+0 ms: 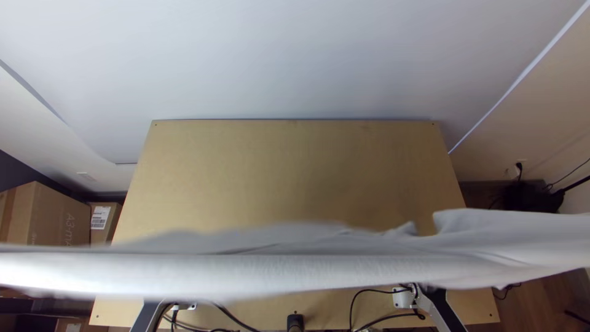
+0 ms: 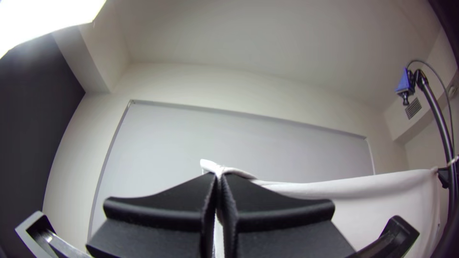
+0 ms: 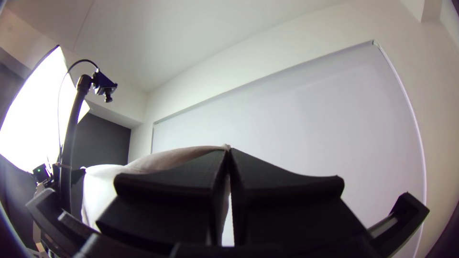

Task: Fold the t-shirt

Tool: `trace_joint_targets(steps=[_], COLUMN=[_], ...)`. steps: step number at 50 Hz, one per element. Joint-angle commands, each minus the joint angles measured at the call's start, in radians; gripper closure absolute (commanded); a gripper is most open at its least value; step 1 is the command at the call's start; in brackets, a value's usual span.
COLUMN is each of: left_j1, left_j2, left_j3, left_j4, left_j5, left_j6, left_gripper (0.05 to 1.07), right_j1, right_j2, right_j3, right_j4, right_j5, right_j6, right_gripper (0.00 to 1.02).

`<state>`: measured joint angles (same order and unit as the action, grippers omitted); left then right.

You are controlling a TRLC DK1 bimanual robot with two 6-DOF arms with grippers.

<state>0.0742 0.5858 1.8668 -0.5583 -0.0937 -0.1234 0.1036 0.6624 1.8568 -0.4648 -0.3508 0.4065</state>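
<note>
1. Tabletop [image 1: 295, 166]: light wood, marked by small dark dots at its corners; its far edge is set near a pale wall surface [image 1: 295, 61].
2. T-shirt [image 1: 295, 270], pale: held up above the near part of the tabletop and drawn out across the whole width of the top view; a smooth band is formed along its near side, with looser creases to the right.
3. Left tool [image 2: 218, 177]: closed, with a bit of the t-shirt's edge pinched between its fingertips.
4. Right tool [image 3: 228, 150]: likewise closed, the t-shirt gripped at another part of its edge.
5. Room: a large framed panel [image 2: 239, 138] is mounted on the wall; a bright light panel [image 3: 38, 114] and a black stand [image 3: 72, 129] are seen in the right wrist view; wooden flooring [image 1: 547, 301] is seen at lower right in the top view.
6. Print: a large cardboard box [image 1: 46, 215] is marked with lettering; a white label [image 1: 100, 217] is carried by a smaller box [image 1: 112, 227].
7. Edges: both boxes are placed beyond the tabletop's left side; black cables [image 1: 362, 294] are laid along its near edge, which is crossed by both arms.
</note>
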Motion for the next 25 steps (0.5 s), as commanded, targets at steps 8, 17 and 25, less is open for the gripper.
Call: trace_joint_targets(steps=[8, 17, 25], left_j1=[-0.025, -0.033, -0.031], left_j2=[-0.007, -0.006, 0.055], left_j3=[-0.334, -0.704, -1.048], left_j4=[-0.057, -0.023, 0.121], left_j5=[-0.031, 0.048, 0.146], left_j6=[-0.021, -0.032, -0.050], left_gripper=[1.05, 1.05, 1.05], right_j1=[0.008, 0.033, 0.082], right_j2=[0.060, 0.066, 0.094], right_j3=[-0.240, -0.637, -0.992], right_j4=[0.005, 0.064, 0.210], right_j5=[0.032, 0.032, 0.032], right_j6=[0.051, 0.106, 0.130], right_gripper=[1.00, 1.00, 1.00])
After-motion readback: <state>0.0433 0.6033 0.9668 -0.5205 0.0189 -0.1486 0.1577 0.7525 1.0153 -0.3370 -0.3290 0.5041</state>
